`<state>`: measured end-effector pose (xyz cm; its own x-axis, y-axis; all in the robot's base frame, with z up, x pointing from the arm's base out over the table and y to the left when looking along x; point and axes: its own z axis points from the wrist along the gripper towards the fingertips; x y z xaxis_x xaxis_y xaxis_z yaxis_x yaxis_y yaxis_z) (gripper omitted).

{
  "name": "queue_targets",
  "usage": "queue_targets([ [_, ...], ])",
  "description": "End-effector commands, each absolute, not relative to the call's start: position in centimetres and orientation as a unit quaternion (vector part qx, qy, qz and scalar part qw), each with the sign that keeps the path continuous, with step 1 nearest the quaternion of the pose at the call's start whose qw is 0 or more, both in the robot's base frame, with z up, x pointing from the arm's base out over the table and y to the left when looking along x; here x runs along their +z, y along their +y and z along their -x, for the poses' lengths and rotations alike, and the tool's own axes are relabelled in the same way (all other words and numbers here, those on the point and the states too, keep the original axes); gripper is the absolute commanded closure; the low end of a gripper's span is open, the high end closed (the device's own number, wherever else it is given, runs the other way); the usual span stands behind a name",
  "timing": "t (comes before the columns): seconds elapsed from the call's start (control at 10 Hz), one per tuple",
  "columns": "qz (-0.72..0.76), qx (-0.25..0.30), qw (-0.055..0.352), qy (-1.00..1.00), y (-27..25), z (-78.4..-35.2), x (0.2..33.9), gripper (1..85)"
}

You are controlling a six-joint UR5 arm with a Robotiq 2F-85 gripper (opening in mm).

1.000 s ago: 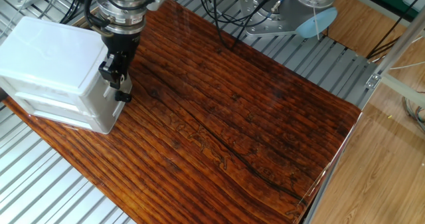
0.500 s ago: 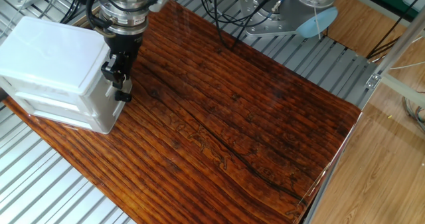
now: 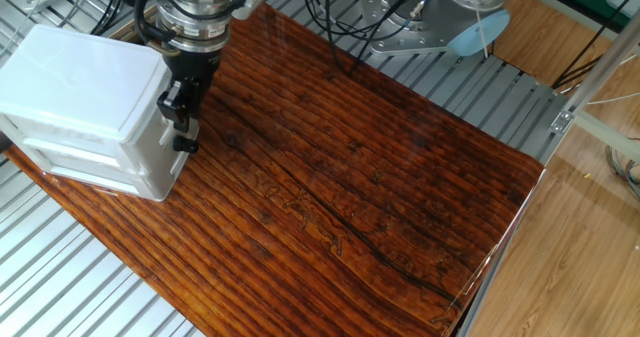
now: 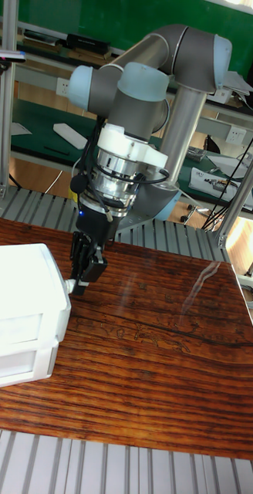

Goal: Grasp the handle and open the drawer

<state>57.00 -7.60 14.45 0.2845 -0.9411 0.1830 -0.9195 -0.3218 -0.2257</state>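
Note:
The white two-drawer box stands at the table's left edge. Its upper drawer [image 3: 166, 137] [image 4: 22, 320] faces right and looks flush with the box. The handle [image 3: 186, 145] [image 4: 68, 287] sticks out of that front: a white stub ending in a black knob. My gripper [image 3: 181, 135] [image 4: 80, 285] comes down from above right, its black fingers [image 3: 172, 107] partly open at the knob. It does not look shut on the handle. The knob itself is mostly hidden by the fingers in the tall fixed view.
The shallower bottom drawer [image 4: 15, 367] sits under the upper one. The dark wooden tabletop [image 3: 350, 187] stretches right of the box. Ribbed metal framing [image 3: 70, 277] borders it. Cables [image 3: 330, 17] and the arm's base [image 3: 440, 27] are at the back.
The wrist and fingers have shifted slightly to the right, still at the handle. The box has not moved, and I see no clear gap at the drawer.

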Motion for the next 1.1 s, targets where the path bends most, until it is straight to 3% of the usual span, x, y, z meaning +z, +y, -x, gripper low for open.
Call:
queue_targets([
  [0.0,0.796,-0.145,0.044,0.587,-7.35,-57.08,14.60,58.0],
  [1.0,0.783,-0.130,0.047,0.606,-6.57,-56.20,14.15,59.3],
])
